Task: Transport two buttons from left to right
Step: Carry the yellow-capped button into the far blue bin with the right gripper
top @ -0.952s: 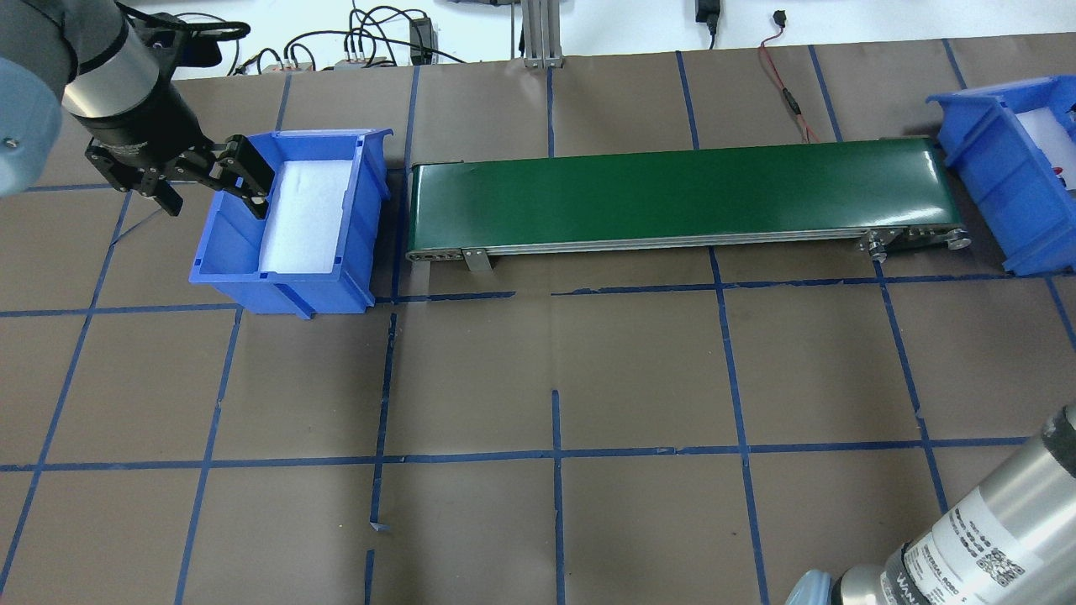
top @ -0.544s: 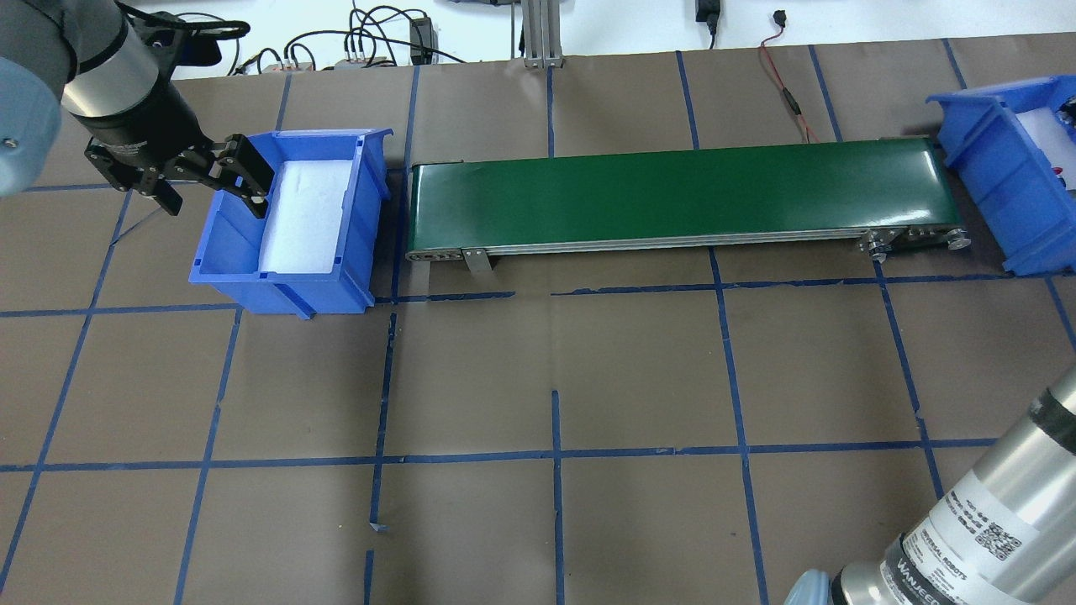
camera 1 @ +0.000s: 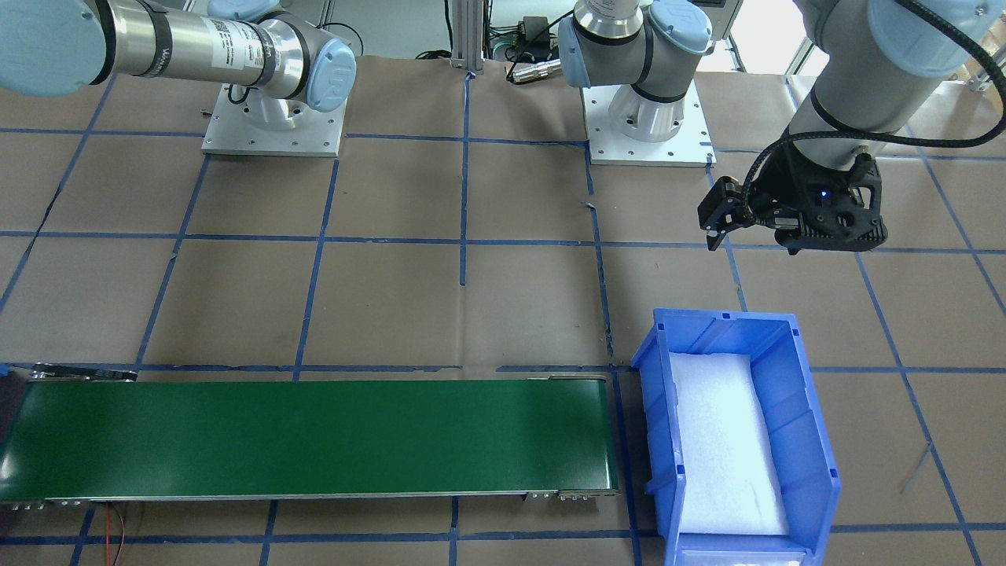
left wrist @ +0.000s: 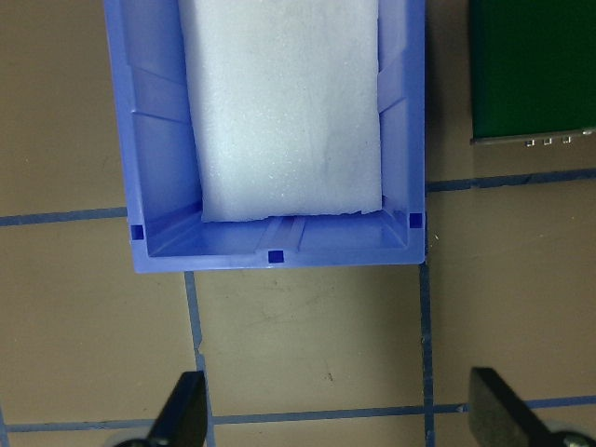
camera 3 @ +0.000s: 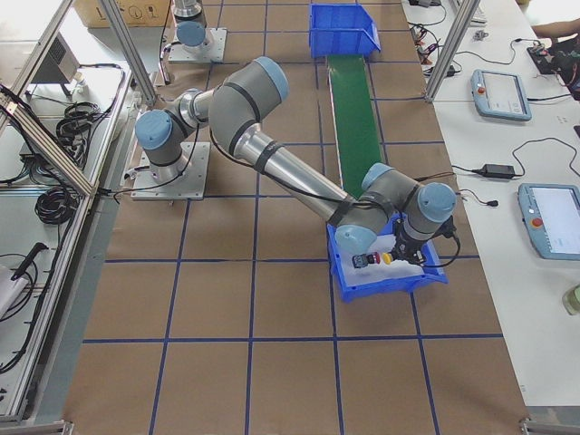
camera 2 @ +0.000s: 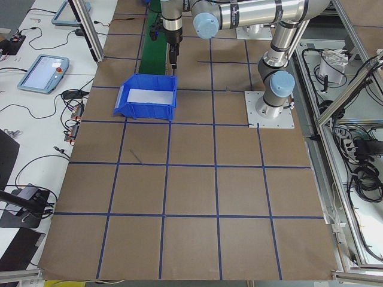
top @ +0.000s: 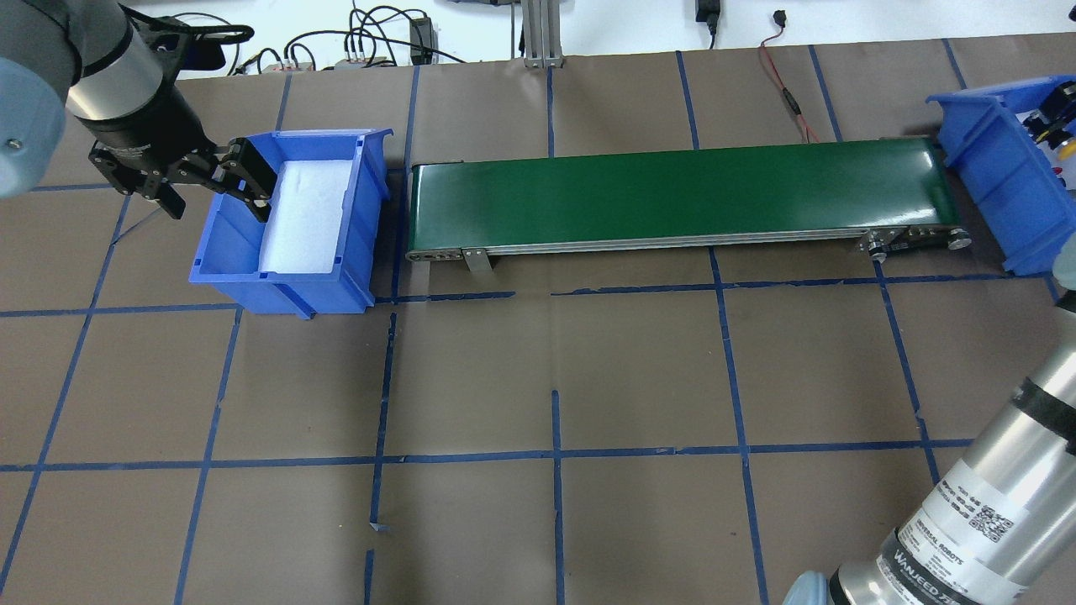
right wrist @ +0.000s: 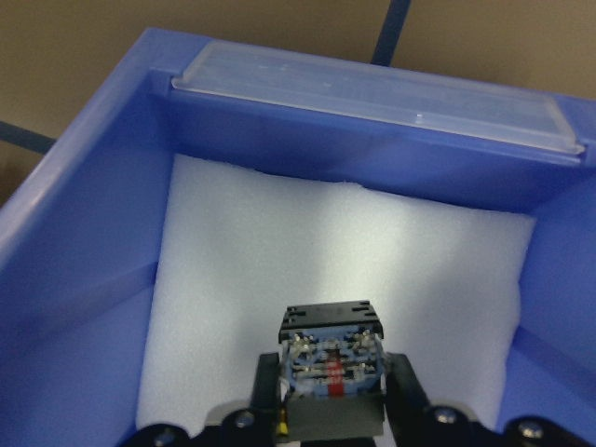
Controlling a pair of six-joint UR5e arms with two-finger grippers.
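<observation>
My right gripper (right wrist: 332,402) is shut on the yellow button (right wrist: 331,358), seen from its terminal end. It holds it low over the white foam of the right blue bin (right wrist: 84,242). In the exterior right view the yellow button (camera 3: 387,258) is at the gripper (camera 3: 408,254), and the red button (camera 3: 362,261) lies beside it on the foam. The overhead view shows this gripper (top: 1061,113) at the far right edge. My left gripper (top: 214,202) is open and empty, above the table by the left blue bin (top: 277,290), which holds only foam.
A green conveyor belt (top: 681,193) runs between the two bins and carries nothing. The left bin (camera 1: 809,440) and belt (camera 1: 306,436) also show in the front-facing view. Cables lie along the table's far edge. My right arm's forearm (top: 983,504) crosses the near right corner.
My right arm has swung further over the table, and its gripper with the yellow button has come into the overhead view above the right bin. The left gripper has barely moved.
</observation>
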